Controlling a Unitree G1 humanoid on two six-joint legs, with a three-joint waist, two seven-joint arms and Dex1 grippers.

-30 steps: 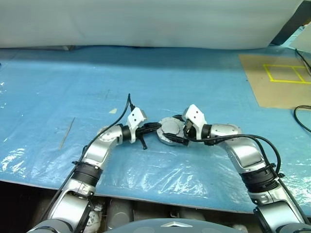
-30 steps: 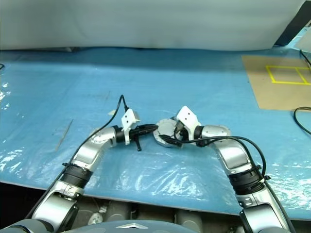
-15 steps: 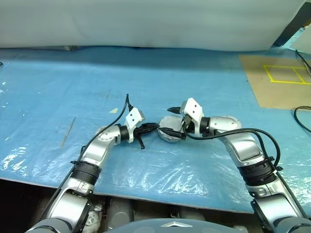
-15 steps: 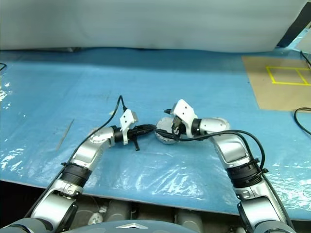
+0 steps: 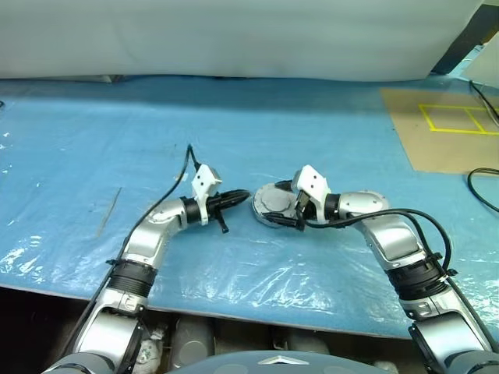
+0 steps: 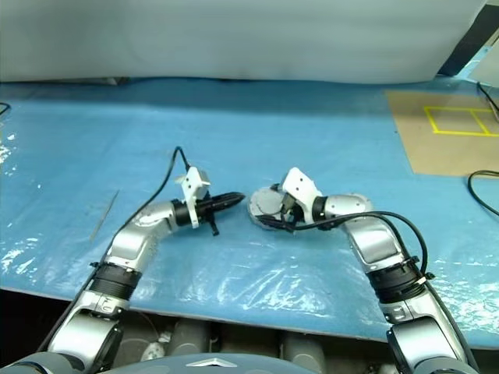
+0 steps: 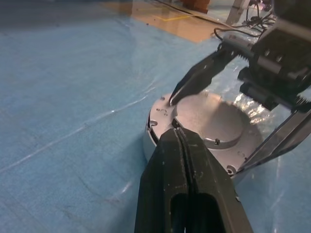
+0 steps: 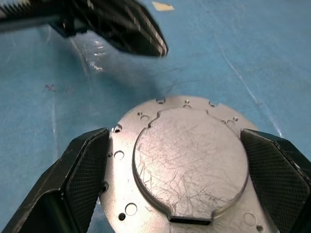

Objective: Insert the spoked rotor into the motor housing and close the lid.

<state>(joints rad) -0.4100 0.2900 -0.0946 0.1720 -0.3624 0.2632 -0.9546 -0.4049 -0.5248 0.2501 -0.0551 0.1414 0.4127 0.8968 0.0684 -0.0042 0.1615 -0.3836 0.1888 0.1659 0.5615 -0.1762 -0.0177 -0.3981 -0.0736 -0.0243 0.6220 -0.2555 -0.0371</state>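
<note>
The motor housing (image 5: 273, 206), lid on, sits at frame centre on the blue sheet (image 5: 312, 132). The right gripper (image 8: 182, 184) straddles it with 2 fingers wide. The left gripper (image 5: 243, 195), fingers pressed together, points at its left rim.

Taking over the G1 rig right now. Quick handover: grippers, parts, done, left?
Left gripper: jaws shut, empty, tip just short of the motor housing.
Right gripper: jaws wide, one either side of the housing; whether they touch it is unclear.
Housing sits on the blue table cover, lid on top and flat.
Done: lid looks in place; rotor not visible.
Left: confirm seating, withdraw.
</note>
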